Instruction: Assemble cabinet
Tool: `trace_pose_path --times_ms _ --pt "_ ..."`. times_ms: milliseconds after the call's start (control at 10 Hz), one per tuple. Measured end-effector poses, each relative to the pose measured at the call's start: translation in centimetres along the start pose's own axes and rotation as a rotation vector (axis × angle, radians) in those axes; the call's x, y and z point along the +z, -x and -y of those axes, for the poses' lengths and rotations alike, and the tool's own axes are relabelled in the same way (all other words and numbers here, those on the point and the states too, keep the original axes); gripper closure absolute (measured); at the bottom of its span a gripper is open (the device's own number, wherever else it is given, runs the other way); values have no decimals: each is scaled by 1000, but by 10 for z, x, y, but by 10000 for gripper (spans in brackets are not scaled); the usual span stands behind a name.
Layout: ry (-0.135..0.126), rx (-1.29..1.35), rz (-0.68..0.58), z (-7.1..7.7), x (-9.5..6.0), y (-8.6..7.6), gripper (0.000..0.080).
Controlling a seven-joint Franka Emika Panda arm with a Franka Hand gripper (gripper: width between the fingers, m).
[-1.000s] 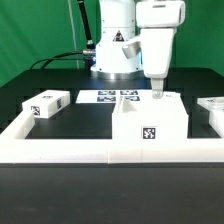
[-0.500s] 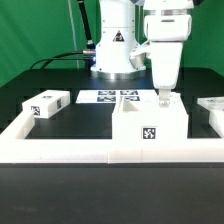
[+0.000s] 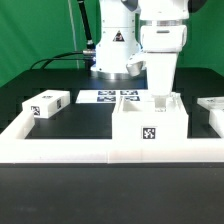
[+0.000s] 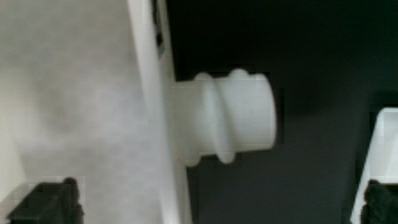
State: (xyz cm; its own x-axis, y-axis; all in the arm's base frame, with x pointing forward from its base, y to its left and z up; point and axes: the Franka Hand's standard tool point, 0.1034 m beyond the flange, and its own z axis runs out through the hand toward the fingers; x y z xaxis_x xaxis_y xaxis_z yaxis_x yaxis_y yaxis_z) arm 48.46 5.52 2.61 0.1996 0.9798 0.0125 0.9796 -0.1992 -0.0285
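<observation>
– When you look from the exterior view's left, what comes first?

– First comes a small block (image 3: 45, 103) with a black-and-white tag. It lies on the table (image 3: 80, 125) on its own, well apart from the big box. I think it is a part that is not on yet.

– And next?

– Next is the marker board (image 3: 108, 97), flat by the robot's foot. It is not part of the job.

– Where is the cabinet?

– The cabinet (image 3: 150, 122) sits in the middle, just behind the long low rail (image 3: 100, 150) at the front. It is a white box with one tag on its front. Its top looks open, so I think it has no lid or door yet.

– What is the gripper doing?

– The gripper (image 3: 160, 96) hangs straight down at the top of the cabinet, near a side wall. In the wrist view the two dark fingers (image 4: 45, 203) are far apart, so it holds nothing. A round white knob (image 4: 228, 117) sticks out of a white wall there.

– Is it touching the wall?

– I cannot tell.

– And on the exterior view's right?

– A flat piece (image 3: 212, 105) lies there alone, apart from the cabinet too.

– So how far along is it?

– I think the box part is made. The two loose parts are left to put on, so the job is not near its end.
</observation>
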Motion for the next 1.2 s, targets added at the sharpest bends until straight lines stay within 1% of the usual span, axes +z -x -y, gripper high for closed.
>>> trace_pose_path --times_ms 100,200,300,400,500,600,700,800,900,1200 --pt "-3 1 1 -1 0 0 1" --pt "-3 1 1 -1 0 0 87" --pt "-3 1 1 -1 0 0 223" --pt "-3 1 1 -1 1 0 398" --pt "-3 1 1 -1 1 0 398" --pt "-3 1 1 -1 1 0 581" --pt "-3 1 1 -1 1 0 712" --pt "-2 1 1 -1 0 0 712" --pt "0 2 0 -2 0 0 765" --pt "0 2 0 -2 0 0 765"
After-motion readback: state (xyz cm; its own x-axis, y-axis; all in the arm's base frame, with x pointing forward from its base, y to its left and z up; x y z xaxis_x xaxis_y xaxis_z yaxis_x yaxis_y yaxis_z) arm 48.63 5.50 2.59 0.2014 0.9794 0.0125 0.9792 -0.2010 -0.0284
